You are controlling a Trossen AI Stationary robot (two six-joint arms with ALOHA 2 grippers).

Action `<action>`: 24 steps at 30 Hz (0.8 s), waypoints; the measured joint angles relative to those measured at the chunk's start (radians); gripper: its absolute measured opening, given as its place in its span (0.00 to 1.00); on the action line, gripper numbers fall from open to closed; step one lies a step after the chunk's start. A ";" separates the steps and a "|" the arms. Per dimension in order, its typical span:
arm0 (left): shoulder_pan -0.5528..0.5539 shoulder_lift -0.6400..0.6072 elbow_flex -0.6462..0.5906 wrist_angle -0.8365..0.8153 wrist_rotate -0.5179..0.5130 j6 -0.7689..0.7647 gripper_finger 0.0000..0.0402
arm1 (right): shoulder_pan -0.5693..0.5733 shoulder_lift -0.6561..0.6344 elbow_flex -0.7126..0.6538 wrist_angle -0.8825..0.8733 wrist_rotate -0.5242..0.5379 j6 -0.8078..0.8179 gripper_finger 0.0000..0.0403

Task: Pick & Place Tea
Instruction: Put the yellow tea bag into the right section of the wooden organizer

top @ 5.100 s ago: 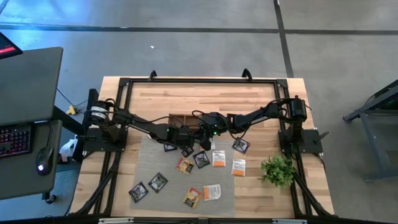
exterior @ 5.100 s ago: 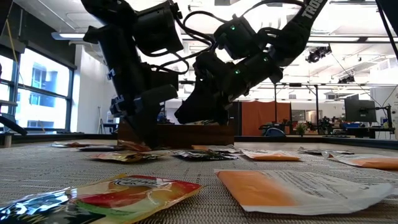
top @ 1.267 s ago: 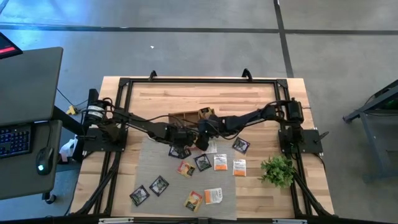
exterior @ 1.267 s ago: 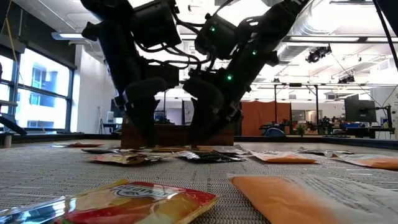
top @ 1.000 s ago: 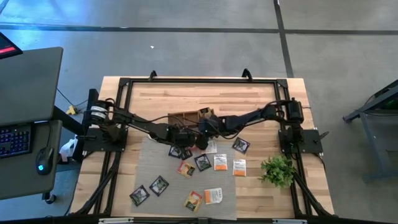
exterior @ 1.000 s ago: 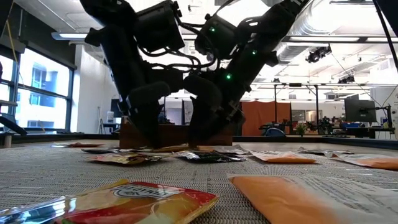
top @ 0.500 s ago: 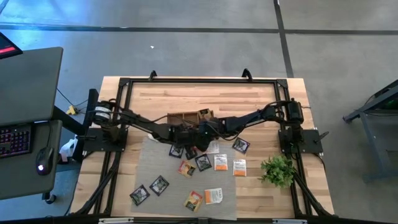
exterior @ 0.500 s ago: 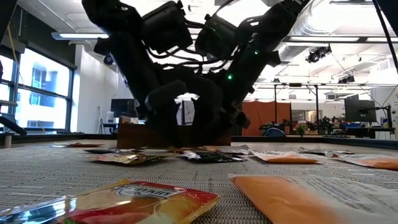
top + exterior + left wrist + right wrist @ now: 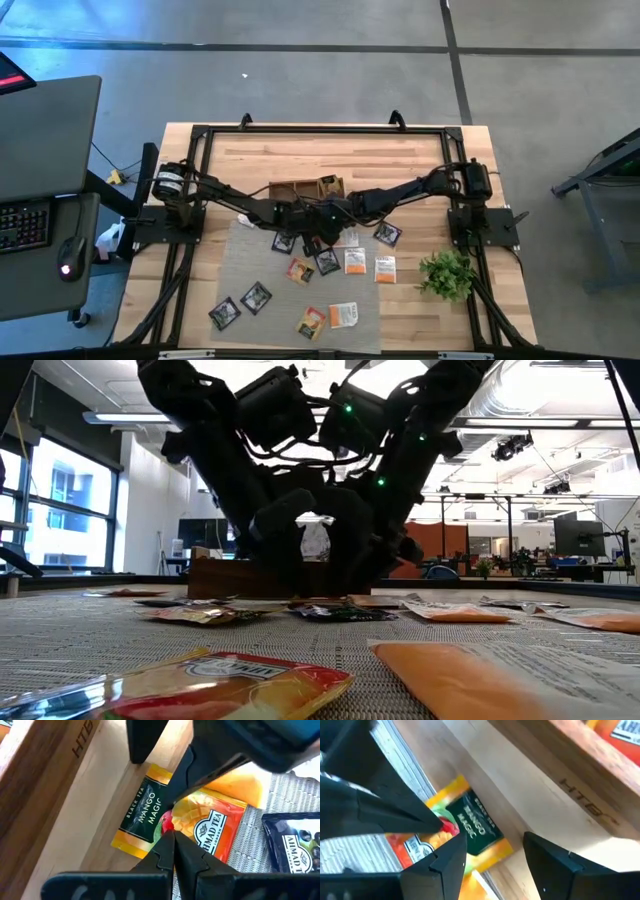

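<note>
left gripper (image 9: 172,851) pinching orange sachet (image 9: 212,827), frame centre | right gripper (image 9: 492,851) hovering spread over Mango Magic sachet (image 9: 475,825)

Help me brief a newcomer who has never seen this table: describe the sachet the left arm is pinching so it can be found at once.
Start at the wooden box behind the grey mat; both arms meet just in front of it. There the left gripper is shut on the Mango Magic sachet, lying half off the mat's edge. It shows orange fruit art beside a black band.
</note>
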 joint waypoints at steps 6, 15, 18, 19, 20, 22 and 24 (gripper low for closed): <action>-0.020 -0.077 -0.008 -0.140 -0.058 -0.055 0.00 | 0.022 -0.007 -0.001 -0.004 0.020 0.000 0.46; -0.092 -0.185 -0.005 -0.216 -0.141 -0.127 0.00 | 0.027 -0.009 -0.002 0.020 0.019 -0.035 0.37; -0.101 -0.185 -0.006 -0.312 -0.195 -0.189 0.00 | 0.027 -0.009 -0.002 0.052 0.013 -0.068 0.37; -0.101 -0.185 -0.006 -0.340 -0.209 -0.214 0.00 | 0.027 -0.009 -0.002 0.061 0.012 -0.077 0.37; -0.097 -0.177 -0.007 -0.356 -0.219 -0.235 0.00 | 0.027 -0.009 -0.002 0.070 0.008 -0.079 0.38; -0.094 -0.139 -0.020 -0.330 -0.230 -0.254 0.00 | 0.027 -0.009 -0.002 0.086 -0.003 -0.080 0.40; -0.082 -0.118 -0.038 -0.338 -0.224 -0.257 0.00 | 0.027 -0.009 -0.002 0.080 -0.008 -0.079 0.42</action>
